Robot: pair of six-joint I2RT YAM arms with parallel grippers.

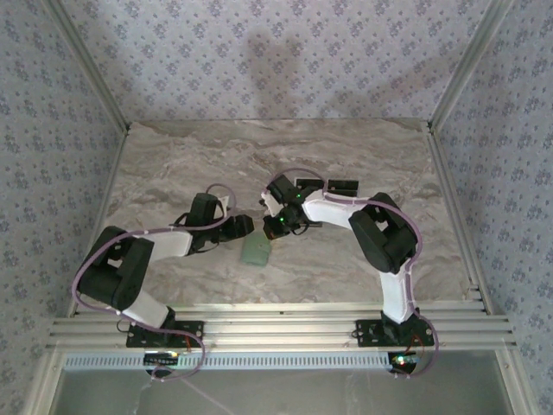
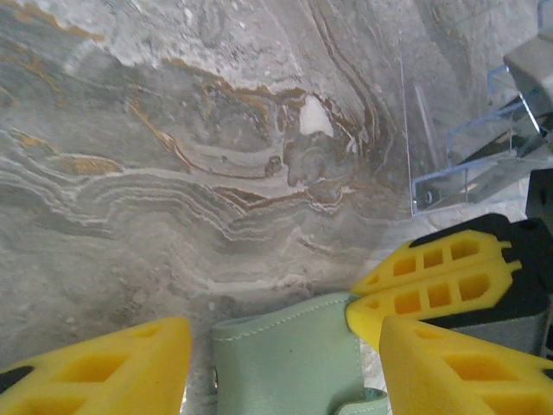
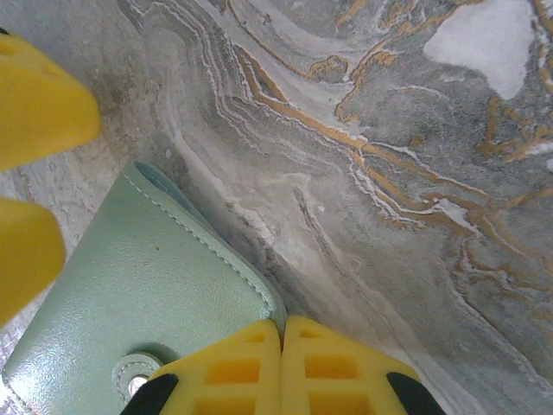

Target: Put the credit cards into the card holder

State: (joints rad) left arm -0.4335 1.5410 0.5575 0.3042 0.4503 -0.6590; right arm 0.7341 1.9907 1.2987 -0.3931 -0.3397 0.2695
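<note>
Status: no card judged inserted yet. The card holder (image 1: 257, 249) lies at the centre of the table (image 1: 216, 156), apparently snapped shut. The credit cards (image 1: 342, 185) lie at its 1 o'clock, well apart. Left gripper (image 2: 285, 327): jaws apart, straddling the card holder. Right gripper (image 3: 281, 328): jaws together, tips at the card holder's edge.

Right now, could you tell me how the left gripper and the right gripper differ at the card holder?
The left gripper is open, a finger on each side of the card holder; the right gripper is shut, fingertips pressed together. The left gripper straddles the holder, while the right gripper sits at just one edge of it. Both have yellow fingers.
</note>
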